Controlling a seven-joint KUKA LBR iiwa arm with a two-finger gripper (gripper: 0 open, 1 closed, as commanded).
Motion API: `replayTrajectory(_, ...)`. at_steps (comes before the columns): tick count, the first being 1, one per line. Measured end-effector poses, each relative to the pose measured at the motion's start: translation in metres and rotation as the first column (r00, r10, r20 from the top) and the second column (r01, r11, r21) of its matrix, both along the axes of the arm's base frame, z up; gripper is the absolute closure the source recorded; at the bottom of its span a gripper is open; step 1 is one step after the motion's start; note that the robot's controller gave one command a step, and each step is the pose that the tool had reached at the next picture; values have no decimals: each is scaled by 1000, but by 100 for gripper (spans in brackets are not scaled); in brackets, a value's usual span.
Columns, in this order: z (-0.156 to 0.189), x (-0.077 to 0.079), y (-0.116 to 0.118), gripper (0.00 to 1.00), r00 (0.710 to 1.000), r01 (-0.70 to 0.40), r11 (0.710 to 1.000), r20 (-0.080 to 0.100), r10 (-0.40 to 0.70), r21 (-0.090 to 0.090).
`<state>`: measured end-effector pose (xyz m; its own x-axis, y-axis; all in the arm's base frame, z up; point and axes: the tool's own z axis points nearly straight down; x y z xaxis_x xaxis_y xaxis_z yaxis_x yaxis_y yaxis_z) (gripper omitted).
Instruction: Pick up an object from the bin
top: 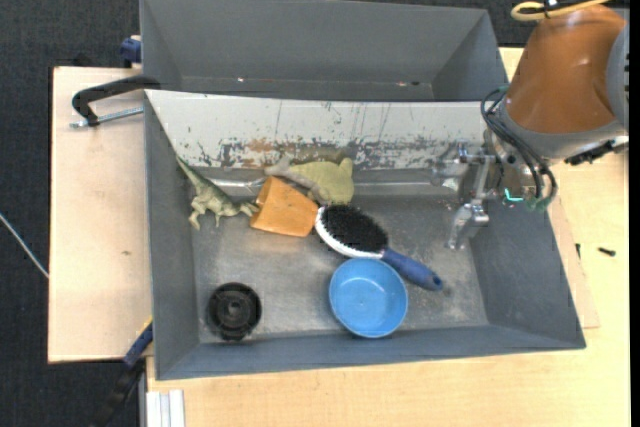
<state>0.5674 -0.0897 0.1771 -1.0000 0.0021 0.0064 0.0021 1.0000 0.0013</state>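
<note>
Where the end effector (468,223) hangs, grip unclear, a blue-handled black-bristled brush (353,231) lies near.

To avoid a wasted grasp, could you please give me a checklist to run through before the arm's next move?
1. Gripper above a thing: not ok; it hangs over bare floor at the right of the bin.
2. Nearest thing known: ok; the hairbrush, its blue handle pointing toward the gripper.
3. Hairbrush free of the blue bowl: cannot tell; handle and rim look very close.
4. A thing lying alone: ok; the black cap in the near left corner.
5. Back heap separable: not ok; toy dinosaur, orange block and green cloth crowd together.
</note>
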Motion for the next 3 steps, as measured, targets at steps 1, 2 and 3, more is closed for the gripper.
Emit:
replayTrajectory(1,-105,-64,37,0,851,-525,851,15,525,-6)
replayTrajectory(2,-105,-64,37,100,852,-524,852,15,524,-7)
replayTrajectory(3,26,-70,70,100,864,-504,864,20,504,-7)
